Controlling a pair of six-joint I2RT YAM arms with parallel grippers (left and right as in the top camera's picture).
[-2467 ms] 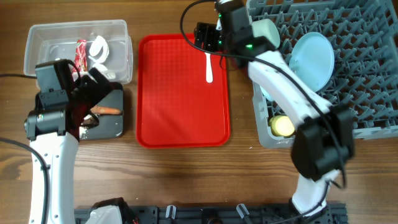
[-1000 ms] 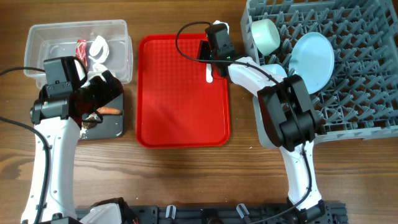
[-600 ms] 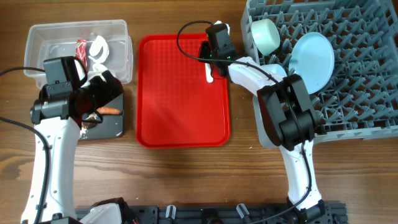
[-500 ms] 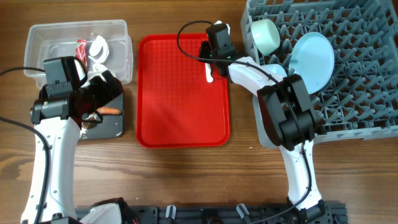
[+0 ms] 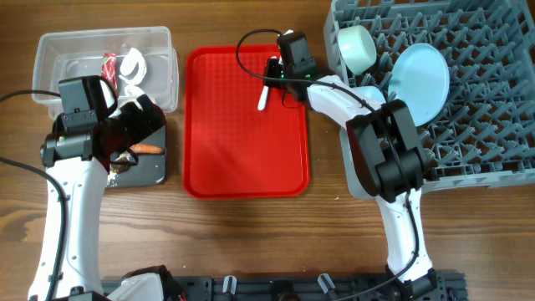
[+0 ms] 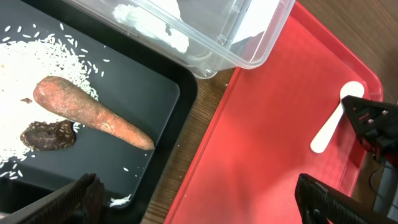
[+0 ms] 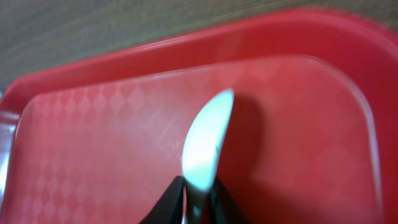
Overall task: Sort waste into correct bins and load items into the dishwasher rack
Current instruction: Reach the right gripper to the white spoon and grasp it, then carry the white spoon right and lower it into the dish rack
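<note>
Tub, clear plastic (image 5: 50,50): just left of the red tray (image 5: 242,159), with rounded corners. A glossy red candy wrapper (image 5: 109,68) sits inside, beside crumpled white paper (image 5: 134,65).
Black tub (image 6: 168,99): shallow and smooth, just left of the tray's rim. A tapered orange carrot (image 6: 93,118) lies among scattered rice grains (image 6: 25,62), and a knobbly brown lump (image 6: 46,135) sits near its thick end.
Left gripper (image 6: 199,202): spread wide, holding nothing, hanging over the black tub.
White spoon (image 5: 264,94): slim smooth plastic over the tray's upper right part. Whether it touches the tray, I can't tell.
Right gripper (image 7: 198,202): clamped on the spoon's handle.
Rack (image 5: 501,125): grey peg grid right of the tray. A round light-blue plate (image 5: 422,79) leans among the pegs, and a pale bowl (image 5: 357,46) sits at the far left corner.
</note>
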